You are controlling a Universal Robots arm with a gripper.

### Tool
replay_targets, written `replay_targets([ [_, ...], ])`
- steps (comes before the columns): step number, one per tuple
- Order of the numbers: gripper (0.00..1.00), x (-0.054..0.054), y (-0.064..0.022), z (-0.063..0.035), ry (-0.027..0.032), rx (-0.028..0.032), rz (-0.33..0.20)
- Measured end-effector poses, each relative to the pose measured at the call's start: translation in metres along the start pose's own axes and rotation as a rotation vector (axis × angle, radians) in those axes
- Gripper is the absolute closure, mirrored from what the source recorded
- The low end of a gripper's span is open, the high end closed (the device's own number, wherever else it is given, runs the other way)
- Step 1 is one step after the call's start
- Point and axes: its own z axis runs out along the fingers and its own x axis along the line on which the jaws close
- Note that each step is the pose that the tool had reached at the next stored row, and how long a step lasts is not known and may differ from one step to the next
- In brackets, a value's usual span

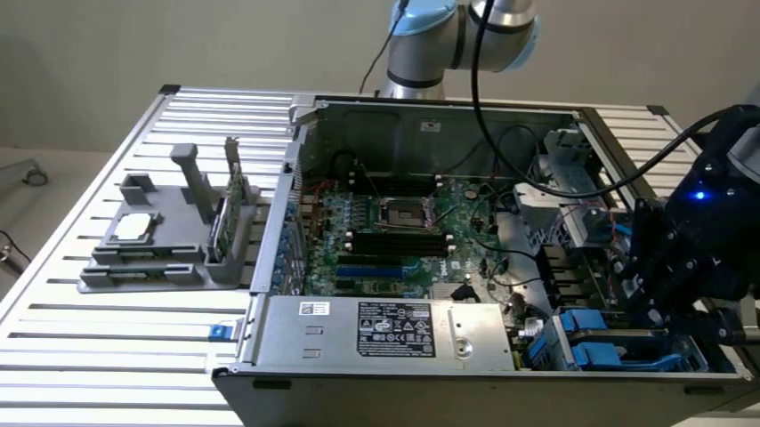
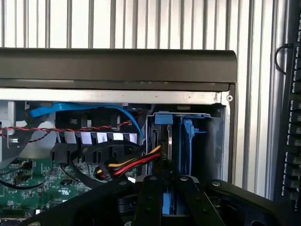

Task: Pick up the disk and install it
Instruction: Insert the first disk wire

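On slatted table [image 1: 71,338], case [image 1: 356,396] beneath claw [image 2: 164,188].

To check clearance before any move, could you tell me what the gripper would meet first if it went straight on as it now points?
Most likely the disk, standing edge-on in the drive bay just ahead of the gripper. Depth is unclear, so they may already touch.

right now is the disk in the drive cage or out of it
In: the wrist view shows the disk standing on edge inside the blue cage, at the claw. Whether it is fully seated, cannot tell.
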Motion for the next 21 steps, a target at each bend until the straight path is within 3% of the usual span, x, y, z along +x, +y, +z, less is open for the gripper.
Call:
replay_targets([
  [5, 0.84, 0.007, 0.0007, -0.0009, -0.0007, -0.0001, 0.006],
  [7, 0.84, 0.008, 0.0032, -0.004, -0.0027, 0.0026, 0.007],
  [10, 0.84, 0.008, 0.0074, -0.0067, -0.0093, 0.0113, 0.008],
  [16, 0.84, 0.008, 0.0094, -0.0069, -0.0264, 0.0389, 0.019],
  [21, 0.84, 0.009, 0.0103, -0.0061, -0.0304, 0.0434, 0.052],
])
